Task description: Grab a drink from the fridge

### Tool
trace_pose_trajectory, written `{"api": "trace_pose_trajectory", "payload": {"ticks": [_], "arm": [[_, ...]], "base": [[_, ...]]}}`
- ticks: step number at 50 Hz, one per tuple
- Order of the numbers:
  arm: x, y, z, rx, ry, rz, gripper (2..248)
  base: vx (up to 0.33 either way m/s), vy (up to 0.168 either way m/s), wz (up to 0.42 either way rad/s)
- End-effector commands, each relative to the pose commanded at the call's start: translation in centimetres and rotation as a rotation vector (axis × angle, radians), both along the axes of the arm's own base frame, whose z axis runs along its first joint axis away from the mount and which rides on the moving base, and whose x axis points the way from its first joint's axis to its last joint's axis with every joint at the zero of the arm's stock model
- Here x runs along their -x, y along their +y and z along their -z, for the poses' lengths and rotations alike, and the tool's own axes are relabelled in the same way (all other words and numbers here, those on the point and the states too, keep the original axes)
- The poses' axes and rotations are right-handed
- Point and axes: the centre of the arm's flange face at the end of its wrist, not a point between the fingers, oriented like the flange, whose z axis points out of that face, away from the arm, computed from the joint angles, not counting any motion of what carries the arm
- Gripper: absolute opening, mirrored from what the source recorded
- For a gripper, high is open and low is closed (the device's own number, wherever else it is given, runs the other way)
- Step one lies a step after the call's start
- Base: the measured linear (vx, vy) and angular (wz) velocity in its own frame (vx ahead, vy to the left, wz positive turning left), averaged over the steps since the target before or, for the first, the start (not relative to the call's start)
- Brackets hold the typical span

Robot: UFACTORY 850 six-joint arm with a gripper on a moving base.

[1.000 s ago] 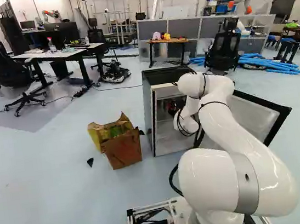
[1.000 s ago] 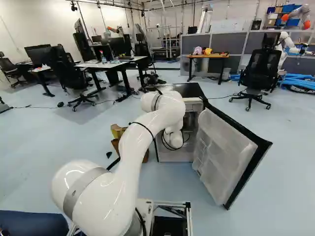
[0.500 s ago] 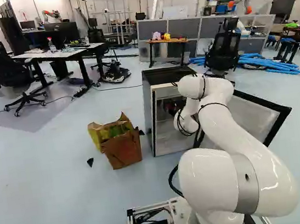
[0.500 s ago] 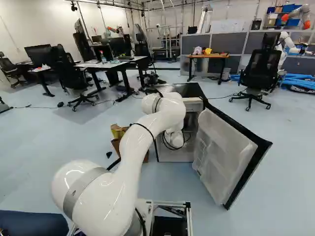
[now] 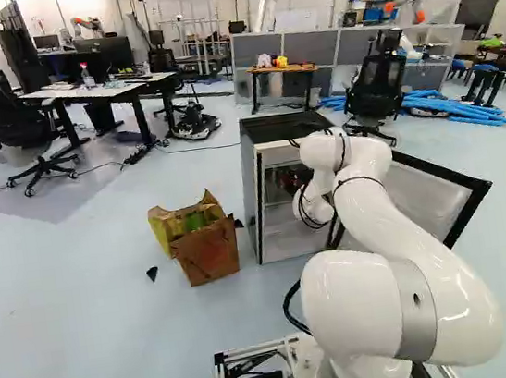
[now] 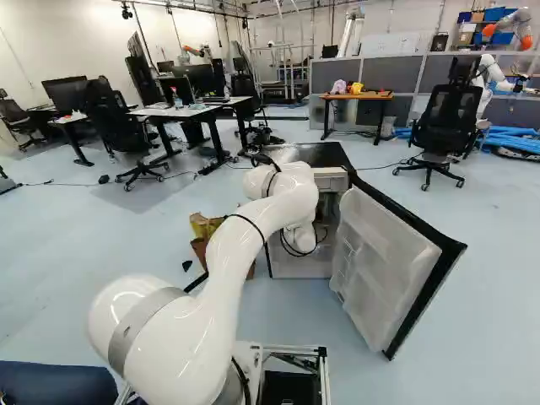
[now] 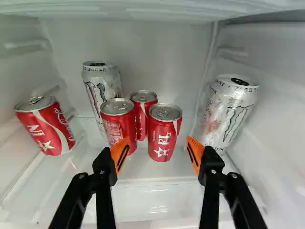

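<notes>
While jaws stand apart, one red can (image 7: 163, 133), ahead, facing their gap

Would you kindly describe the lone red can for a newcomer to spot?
Find the open fridge, then the shelf inside. This red can with a silver top stands near a side wall; the other three red cans huddle together ahead of the pincer.

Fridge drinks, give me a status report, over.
Gripper open, nothing held. Front red can upright ahead, ungripped. Neighbouring red can may crowd the left finger. Fridge door open.
</notes>
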Motion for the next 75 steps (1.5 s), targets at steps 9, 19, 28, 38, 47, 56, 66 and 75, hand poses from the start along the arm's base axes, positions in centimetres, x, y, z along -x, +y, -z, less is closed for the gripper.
{"api": "trace_pose_trajectory", "payload": {"ticks": [9,19,28,38,47,56,66,75], "arm": [[-0.6,-0.2,0.4,0.005,-0.005,0.000,176],[-1.2,-0.4,0.7,0.011,-0.020,-0.001,176],[-1.8,-0.4,0.9,0.016,-0.033,-0.004,176],[-2.4,-0.4,1.2,0.022,-0.046,-0.006,176],[-2.6,-0.4,1.3,0.023,-0.051,-0.007,176],[-2.7,-0.4,1.3,0.024,-0.053,-0.008,176],[-2.7,-0.4,1.3,0.024,-0.053,-0.008,142],[-2.7,-0.4,1.3,0.024,-0.053,-0.008,93]], "base": [[0.000,0.000,0.000],[0.000,0.000,0.000],[0.000,0.000,0.000],[0.000,0.000,0.000],[0.000,0.000,0.000],[0.000,0.000,0.000],[0.000,0.000,0.000],[0.000,0.000,0.000]]}}
